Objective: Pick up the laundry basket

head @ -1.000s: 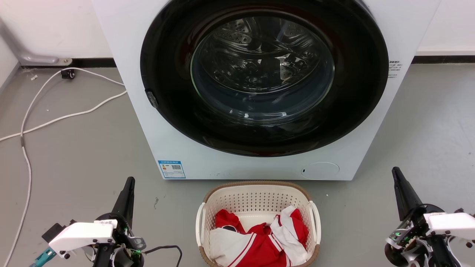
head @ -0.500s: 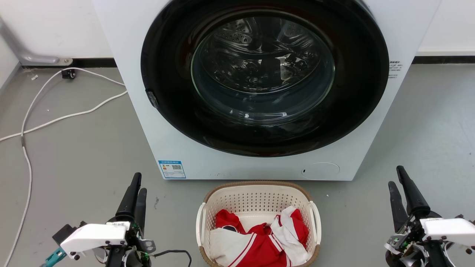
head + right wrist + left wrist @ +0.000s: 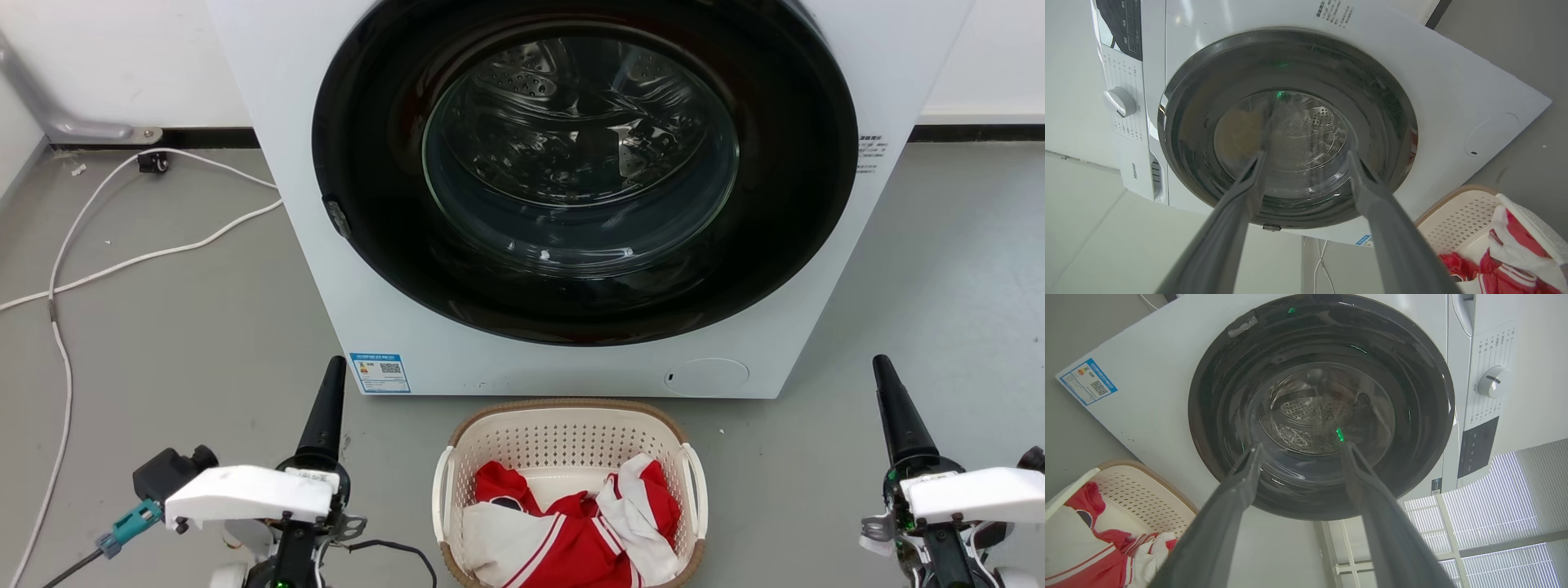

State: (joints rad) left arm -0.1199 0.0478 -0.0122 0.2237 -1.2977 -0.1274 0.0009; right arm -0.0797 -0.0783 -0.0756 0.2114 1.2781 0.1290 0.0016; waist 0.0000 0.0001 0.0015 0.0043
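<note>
The laundry basket [image 3: 563,441] stands on the grey floor just in front of the washing machine, cream with perforated walls, a brown rim and white side handles. A red and white garment [image 3: 571,531] lies in it. My left gripper [image 3: 333,367] is left of the basket, apart from it, with its fingers pointing at the machine. In the left wrist view it [image 3: 1300,449] is open and empty, with the basket [image 3: 1139,490] at the lower left. My right gripper [image 3: 882,366] is well to the basket's right. Its own view shows it [image 3: 1306,157] open and empty, the basket [image 3: 1457,216] at the lower right.
The white washing machine [image 3: 571,371] with its round dark glass door shut rises right behind the basket. A white cable [image 3: 122,263] trails over the floor at the left. Bare grey floor lies on both sides of the basket.
My left gripper has moved right and forward, nearer the basket's left side. Both grippers have turned at the wrist and now show edge-on in the head view. The basket has not moved.
</note>
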